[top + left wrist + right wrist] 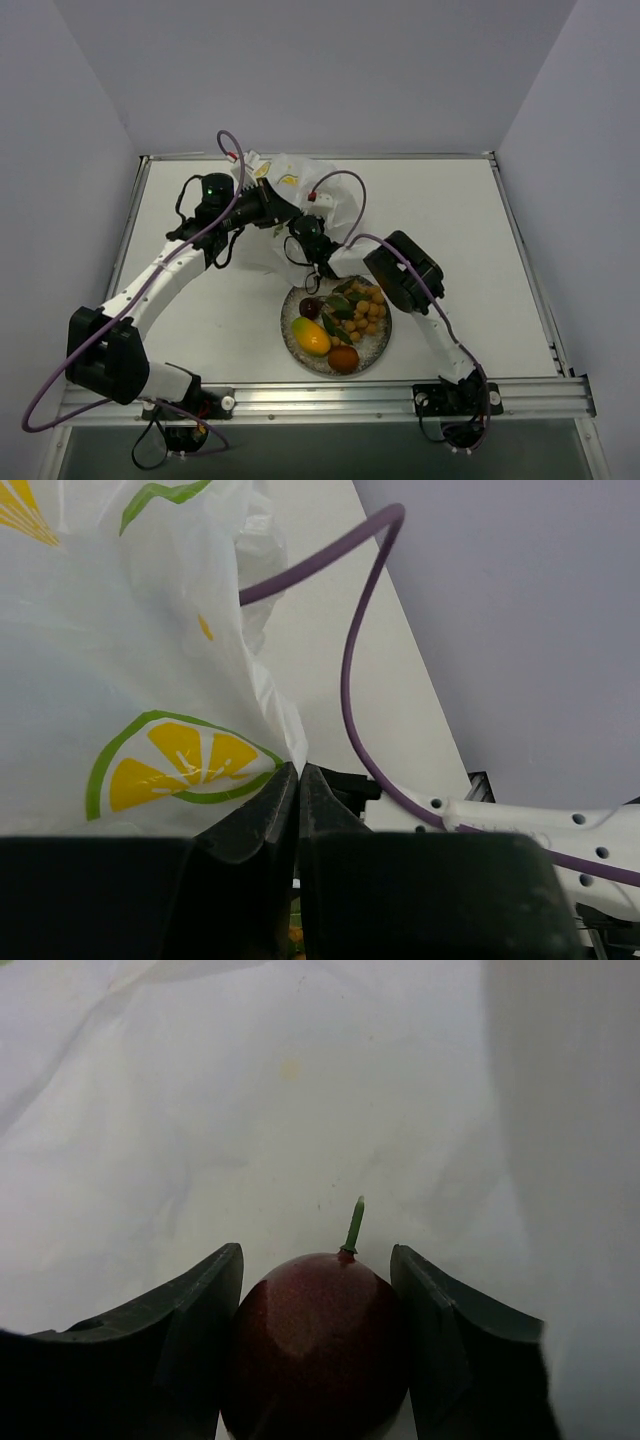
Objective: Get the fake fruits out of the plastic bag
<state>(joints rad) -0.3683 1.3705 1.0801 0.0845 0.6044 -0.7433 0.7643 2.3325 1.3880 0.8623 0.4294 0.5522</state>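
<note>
**Maroon ball getting pinched at the bag**

Top view first. Seeing the plastic bag (290, 172) crumpled toward the far side of the worktop (480, 250), just behind a speckled plate (386, 335). Sitting on that plate: mango (311, 337), orange ball (343, 358), maroon ball (311, 307) and the berry bunch (365, 312) with its leaves. Both arms crowd in at the bag with purple cables (345, 180) looping over it, so can't make out the fingers of the left gripper (280, 212) or right gripper (308, 250) from up here.

Left wrist view: left gripper pressed tight together, with the edge of the bag's thin film nipped between the tips. Lemon-slice print (175, 765) right beside the fingers. Purple cable and a white right arm link (540, 830) off to the right, over bare worktop.

Right wrist view: right gripper partly spread, hugging a stemmed maroon ball (315, 1345) from both sides, pads touching its skin as far as can tell. Green stem (354, 1222) poking up between the tips. White crinkly bag film behind and to the right of it.
</note>
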